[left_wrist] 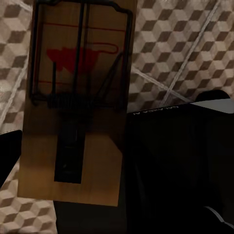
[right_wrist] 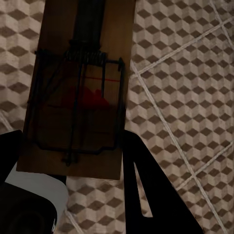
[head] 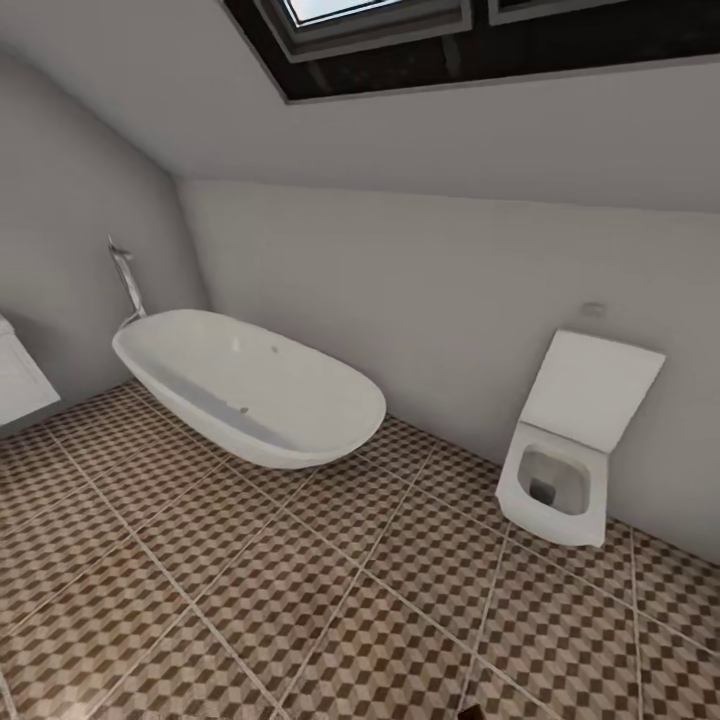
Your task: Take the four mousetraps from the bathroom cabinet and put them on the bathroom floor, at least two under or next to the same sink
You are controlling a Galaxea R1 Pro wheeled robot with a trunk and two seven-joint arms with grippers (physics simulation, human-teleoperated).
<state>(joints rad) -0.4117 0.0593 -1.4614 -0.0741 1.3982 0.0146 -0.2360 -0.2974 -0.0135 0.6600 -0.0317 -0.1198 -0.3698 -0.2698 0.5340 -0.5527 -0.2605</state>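
Each wrist view has one mousetrap in it. My left gripper [left_wrist: 73, 151] is shut on a mousetrap [left_wrist: 78, 122], a brown wooden slab with a black wire spring and red print, held above the bathroom floor [left_wrist: 195, 44]. A second mousetrap [right_wrist: 80, 97] of the same look sits in my right gripper [right_wrist: 73, 151], which is shut on it over the cube-patterned floor [right_wrist: 185, 73]. Whether any of the cabinet is in view is unclear. A white panelled corner [head: 18, 380] shows at the far left of the head view; I cannot tell whether it is the sink cabinet.
An oval white bathtub [head: 245, 390] with a chrome tap [head: 125, 275] stands at the left wall. A square white toilet [head: 565, 465] hangs on the right wall. Wide open tiled floor [head: 350, 600] lies between and in front of them, under a sloped ceiling.
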